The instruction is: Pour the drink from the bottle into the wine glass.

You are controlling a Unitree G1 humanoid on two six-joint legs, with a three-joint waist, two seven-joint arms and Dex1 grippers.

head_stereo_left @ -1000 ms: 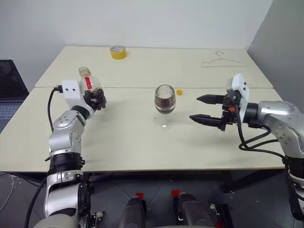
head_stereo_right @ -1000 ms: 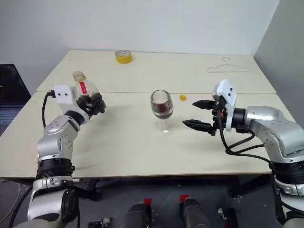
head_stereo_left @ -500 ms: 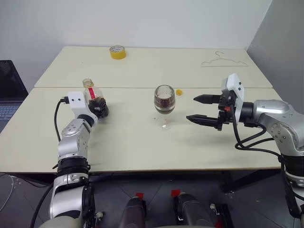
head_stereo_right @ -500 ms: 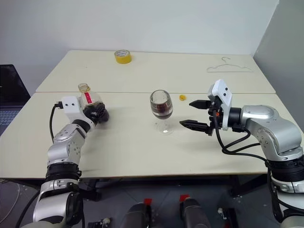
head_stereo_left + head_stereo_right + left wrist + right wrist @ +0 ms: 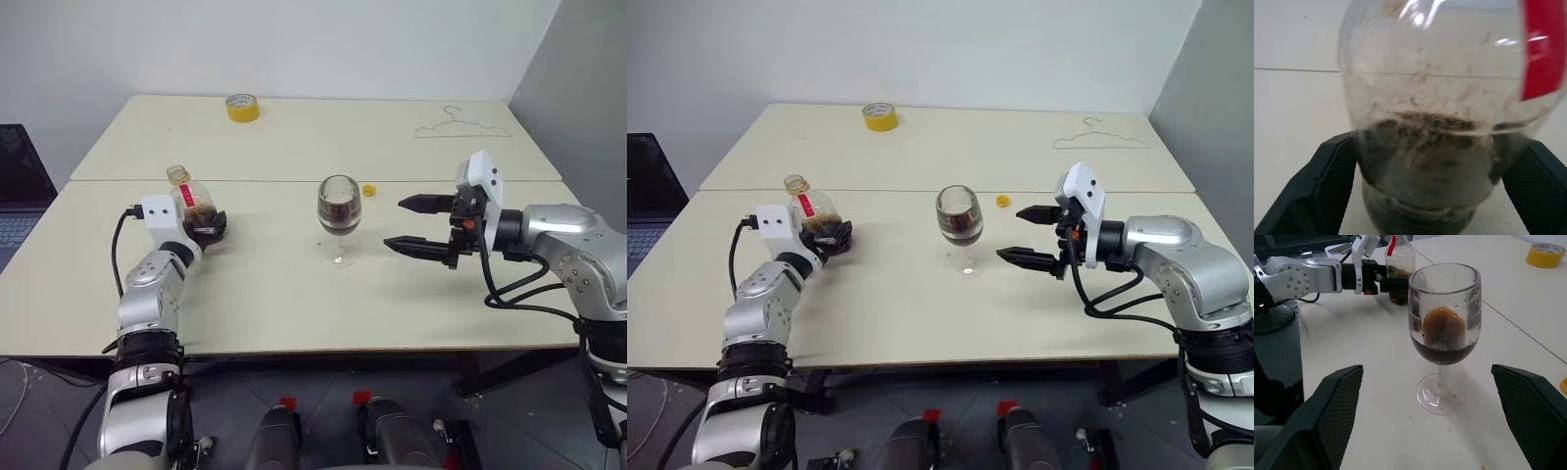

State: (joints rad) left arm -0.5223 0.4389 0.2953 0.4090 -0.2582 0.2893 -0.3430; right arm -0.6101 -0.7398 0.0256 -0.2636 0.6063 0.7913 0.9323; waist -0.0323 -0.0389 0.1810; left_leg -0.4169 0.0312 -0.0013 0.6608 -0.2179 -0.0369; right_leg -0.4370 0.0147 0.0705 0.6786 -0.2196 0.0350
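The bottle (image 5: 189, 200) stands upright on the table (image 5: 294, 294) at the left, uncapped, with a red label at its neck and a little dark drink (image 5: 1425, 142) at the bottom. My left gripper (image 5: 208, 228) is open, one finger (image 5: 1332, 176) on each side of the bottle's lower body. The wine glass (image 5: 339, 211) stands mid-table, its bowl about a third full of the brown drink (image 5: 1442, 350). Level with the bowl and a short gap to its right, my right gripper (image 5: 395, 223) is open and holds nothing.
A small yellow cap (image 5: 369, 190) lies just behind and to the right of the glass. A yellow tape roll (image 5: 243, 107) sits at the far edge, a wire hanger (image 5: 460, 125) at the far right. A dark laptop (image 5: 15, 186) is off the table's left side.
My left arm brought the bottle down from the air onto the table, and its jaws have opened around it. The glass and my right gripper have stayed put.
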